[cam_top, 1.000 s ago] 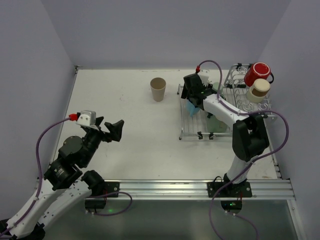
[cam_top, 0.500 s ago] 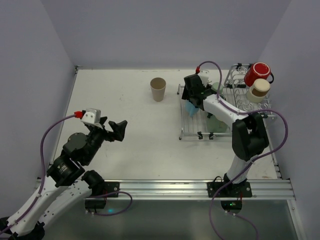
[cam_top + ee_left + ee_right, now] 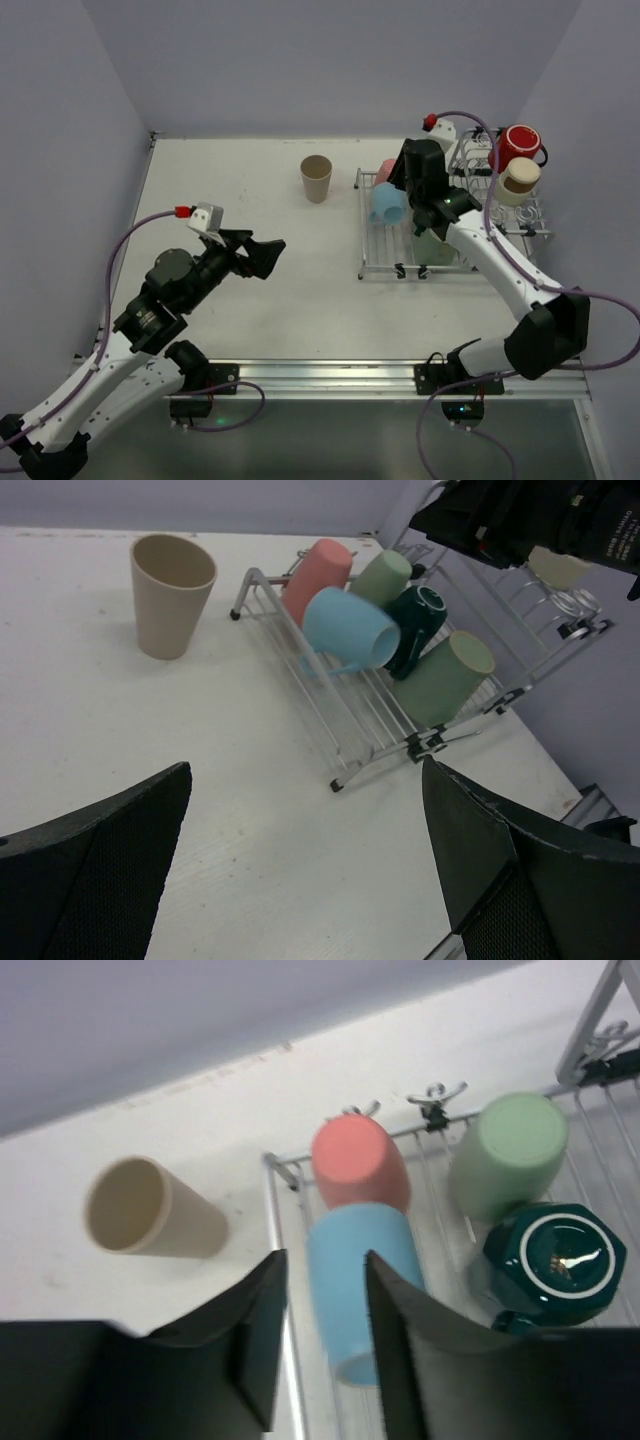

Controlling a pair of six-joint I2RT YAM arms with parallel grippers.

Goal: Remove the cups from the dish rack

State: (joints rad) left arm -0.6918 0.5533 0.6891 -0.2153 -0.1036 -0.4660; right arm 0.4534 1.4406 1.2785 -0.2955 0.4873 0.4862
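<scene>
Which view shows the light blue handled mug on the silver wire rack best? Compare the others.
Left wrist: the light blue mug lies whole on its side, handle visible. Right wrist shows it partly behind the right gripper; top external shows it small, from above.

No legible text anywhere, small white print on black arm housing (image 3: 560, 525), too blurred to read
</scene>
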